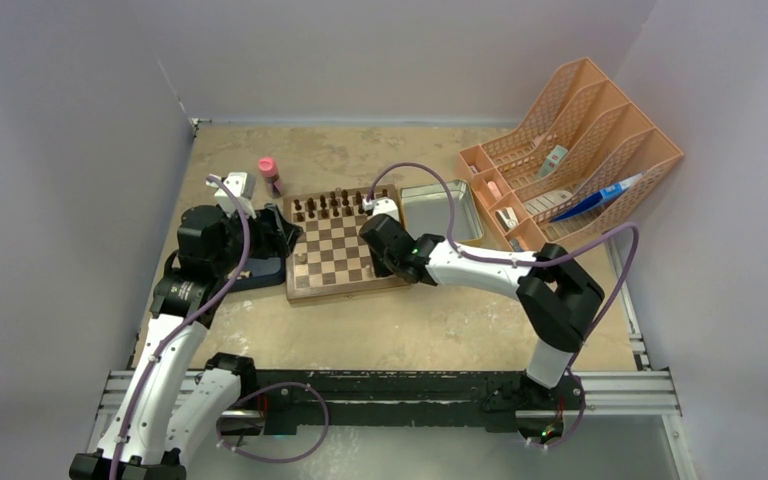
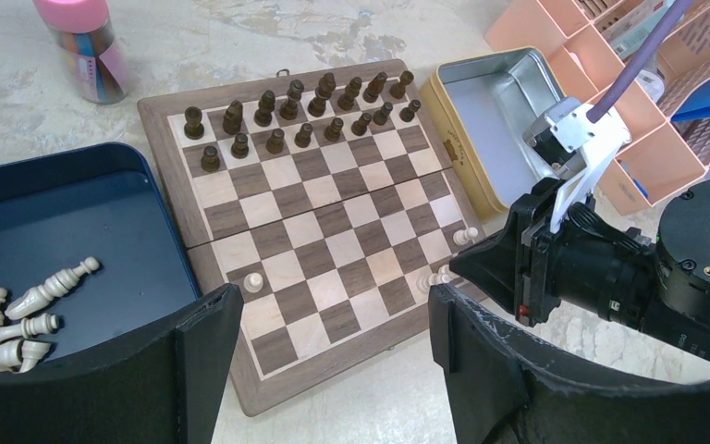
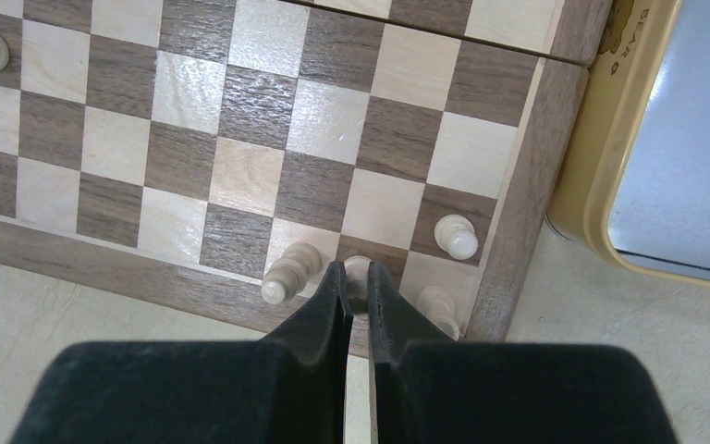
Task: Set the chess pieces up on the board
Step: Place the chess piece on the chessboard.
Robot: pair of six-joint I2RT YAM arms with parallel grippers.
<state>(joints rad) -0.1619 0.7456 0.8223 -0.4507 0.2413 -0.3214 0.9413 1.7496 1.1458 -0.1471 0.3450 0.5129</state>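
Right gripper (image 3: 355,268), perhaps on a pale piece (image 3: 359,275) (wrist view only)

The board (image 2: 314,199) has dark brown and tan checks. A pale chess piece (image 3: 358,269) is at its edge, a dark blue tray (image 2: 83,213) beside it.

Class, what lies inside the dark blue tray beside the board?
Pale chess pieces lie toppled in the tray's near corner; the rest shown is bare. A finger of the left gripper hides its near edge.
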